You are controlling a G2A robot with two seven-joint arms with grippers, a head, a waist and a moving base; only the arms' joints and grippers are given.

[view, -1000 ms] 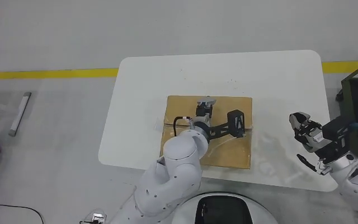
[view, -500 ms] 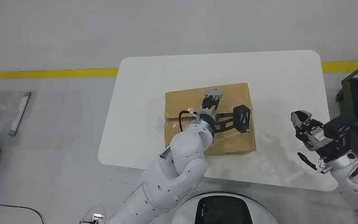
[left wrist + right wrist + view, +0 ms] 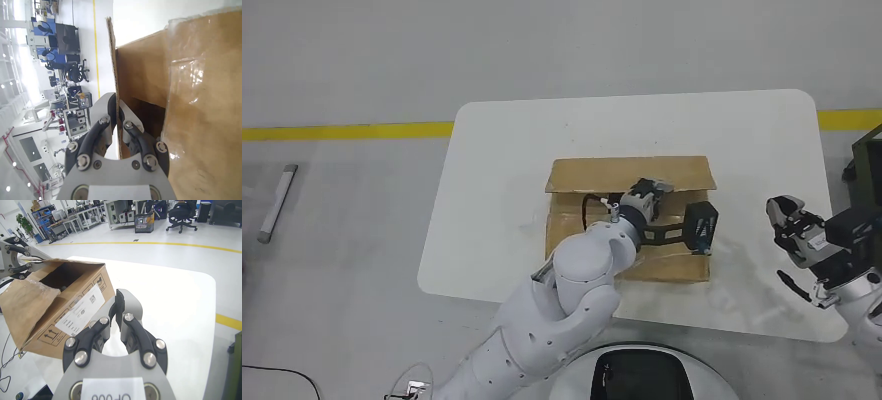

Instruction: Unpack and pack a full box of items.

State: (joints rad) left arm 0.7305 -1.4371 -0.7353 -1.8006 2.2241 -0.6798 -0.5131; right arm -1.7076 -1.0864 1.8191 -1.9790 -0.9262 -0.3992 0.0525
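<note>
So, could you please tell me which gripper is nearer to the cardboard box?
Left. The left gripper is clamped on the raised flap of the box; the right gripper hangs off to one side, apart from it.

Box [image 3: 56, 308] interior too dark for contents; label [image 3: 81, 311] print blurred; box partly under L arm [image 3: 582, 270].

The left arm [image 3: 577, 285] reaches from the near edge of the table [image 3: 492, 200] across the box [image 3: 682, 262], bent at the elbow, with its wrist over the box top. The left claw [image 3: 117, 106] is clamped on the edge of a box flap [image 3: 113, 62], one finger on each face of the cardboard. The right arm [image 3: 854, 262] sits at the table's right end, well apart from the left. The right claw [image 3: 116, 308] holds nothing, its black pads [image 3: 120, 306] closed together.
</note>
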